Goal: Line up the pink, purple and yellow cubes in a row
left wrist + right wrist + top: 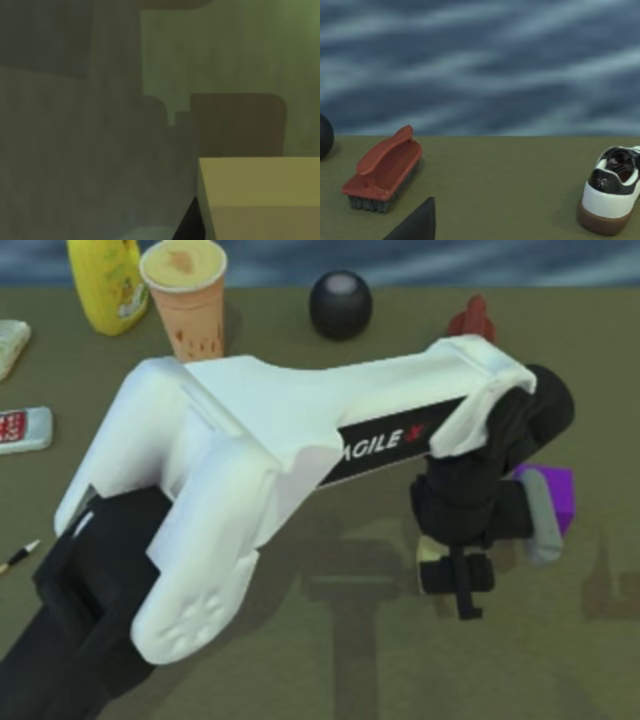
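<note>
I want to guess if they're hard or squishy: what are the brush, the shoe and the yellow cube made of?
The brush: probably glossy red plastic with dark bristles underneath. The shoe: seemingly smooth white and black leather or vinyl on a brown, rubber-like sole. The yellow cube: flat, matte, sharp-edged faces, maybe painted wood or plastic; I cannot tell which.

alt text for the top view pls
The left arm reaches across the olive table, its gripper over a yellow cube beside a purple cube. Along the far edge: yellow bottle, cup, black ball.
</note>
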Action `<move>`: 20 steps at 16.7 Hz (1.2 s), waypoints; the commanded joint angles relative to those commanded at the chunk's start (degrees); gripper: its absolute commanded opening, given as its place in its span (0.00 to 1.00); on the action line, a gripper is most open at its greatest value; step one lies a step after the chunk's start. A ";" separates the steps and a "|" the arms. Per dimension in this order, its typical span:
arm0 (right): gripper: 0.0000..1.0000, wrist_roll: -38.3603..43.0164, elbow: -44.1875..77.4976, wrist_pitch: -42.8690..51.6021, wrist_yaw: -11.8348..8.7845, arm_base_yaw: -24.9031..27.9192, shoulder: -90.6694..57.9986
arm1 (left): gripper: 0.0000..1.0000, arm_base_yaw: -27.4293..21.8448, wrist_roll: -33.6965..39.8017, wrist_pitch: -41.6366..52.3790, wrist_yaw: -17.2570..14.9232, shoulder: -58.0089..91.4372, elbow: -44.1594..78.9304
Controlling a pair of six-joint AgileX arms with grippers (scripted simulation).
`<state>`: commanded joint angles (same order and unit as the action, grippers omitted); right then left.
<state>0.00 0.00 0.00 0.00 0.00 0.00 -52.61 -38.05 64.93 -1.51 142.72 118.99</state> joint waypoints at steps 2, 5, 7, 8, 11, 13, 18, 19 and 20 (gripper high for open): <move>1.00 0.00 0.00 0.00 0.00 0.00 0.00 | 0.23 0.00 0.00 0.00 0.00 0.00 0.00; 1.00 0.00 0.00 0.00 0.00 0.00 0.00 | 0.45 0.00 0.00 0.00 0.00 0.00 0.00; 1.00 0.00 0.00 0.00 0.00 0.00 0.00 | 0.60 0.00 0.00 0.00 0.00 0.00 0.00; 1.00 0.00 0.00 0.00 0.00 0.00 0.00 | 0.68 0.00 0.00 0.00 0.00 0.00 0.00; 1.00 0.00 0.00 0.00 0.00 0.00 0.00 | 0.90 0.00 0.00 0.00 0.00 0.00 0.00; 1.00 0.00 0.00 0.00 0.00 0.00 0.00 | 1.00 0.00 0.00 0.00 0.00 0.00 0.00; 1.00 0.00 0.00 0.00 0.00 0.00 0.00 | 1.00 0.00 0.00 0.00 0.00 0.00 0.00; 1.00 0.00 0.00 0.00 0.00 0.00 0.00 | 1.00 0.00 0.00 0.00 0.00 0.00 0.00; 1.00 0.00 0.00 0.00 0.00 0.00 0.00 | 1.00 0.00 0.00 0.00 0.00 0.00 0.00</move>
<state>0.00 0.00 0.00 0.00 0.00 0.00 -52.61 -38.05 64.93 -1.51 142.72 118.99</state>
